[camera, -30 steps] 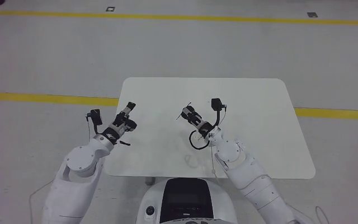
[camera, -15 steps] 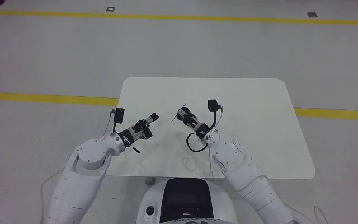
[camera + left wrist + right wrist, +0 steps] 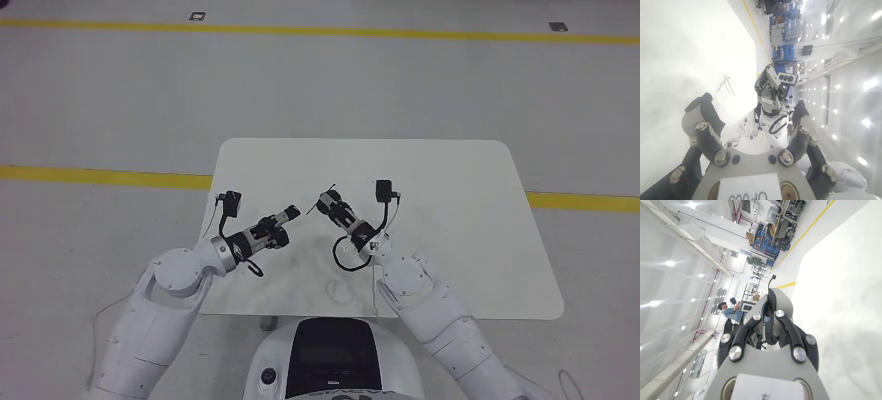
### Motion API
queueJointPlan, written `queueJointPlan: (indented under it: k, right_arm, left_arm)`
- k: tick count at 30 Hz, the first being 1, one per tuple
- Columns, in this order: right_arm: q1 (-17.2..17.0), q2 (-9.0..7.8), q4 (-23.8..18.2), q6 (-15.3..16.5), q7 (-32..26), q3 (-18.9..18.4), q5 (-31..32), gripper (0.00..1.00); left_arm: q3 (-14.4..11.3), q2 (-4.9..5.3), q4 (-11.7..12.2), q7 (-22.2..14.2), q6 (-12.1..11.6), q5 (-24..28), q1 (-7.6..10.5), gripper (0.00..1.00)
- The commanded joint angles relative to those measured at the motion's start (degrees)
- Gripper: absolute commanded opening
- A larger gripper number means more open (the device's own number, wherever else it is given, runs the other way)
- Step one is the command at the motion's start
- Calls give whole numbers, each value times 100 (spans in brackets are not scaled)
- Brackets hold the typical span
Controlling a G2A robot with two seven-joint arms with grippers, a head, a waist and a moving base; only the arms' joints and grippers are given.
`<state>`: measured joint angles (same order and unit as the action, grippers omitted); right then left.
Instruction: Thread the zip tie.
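The right tool (image 3: 769,300) is clamped on the black zip tie (image 3: 773,276), whose blocky end juts past its fingertips, above the middle of the counter (image 3: 450,180). The left tool (image 3: 753,108) faces it close by, spread wide and empty. I judge the right should hold steady while the left lines up squarely and closes late, since the strap is thin and springy.

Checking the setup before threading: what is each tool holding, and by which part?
The right tool pinches the black zip tie by its strap, with the tie's blocky end jutting out in front. The left tool is open and holds nothing.
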<state>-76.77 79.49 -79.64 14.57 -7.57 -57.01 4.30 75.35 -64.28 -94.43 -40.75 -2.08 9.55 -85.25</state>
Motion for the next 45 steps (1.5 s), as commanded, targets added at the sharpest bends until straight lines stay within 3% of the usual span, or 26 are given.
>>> queueJointPlan:
  k: [1,3,13,20,23,24,31,34,45]
  right_arm:
    - [2,19,49,13,-33,16,-189,0]
    - [32,30,76,42,-39,21,-242,0]
    - [8,36,73,-17,17,33,-184,0]
    - [-14,105,281,227,104,134,-499,0]
    - [37,142,385,280,152,206,-528,0]
    - [51,151,402,309,200,218,-500,0]
    - [57,152,404,330,230,220,-465,0]
    - [23,159,364,260,212,243,-436,0]
    - [88,206,470,225,133,304,-537,0]
  left_arm:
    - [-158,-31,292,-63,-314,232,133,100]
    - [-250,-42,507,-125,-499,234,265,100]
    - [-318,-60,574,-49,-499,418,270,100]
    - [-555,-119,1220,-368,-1148,1199,462,100]
    - [-697,-160,1423,-132,-1248,1214,617,100]
    - [-734,-174,1443,-96,-1341,1272,654,100]
    - [-734,-174,1443,-96,-1341,1272,654,100]
    - [-775,-176,1393,118,-1308,1120,646,100]
    - [-811,-166,1363,-74,-1495,1296,711,100]
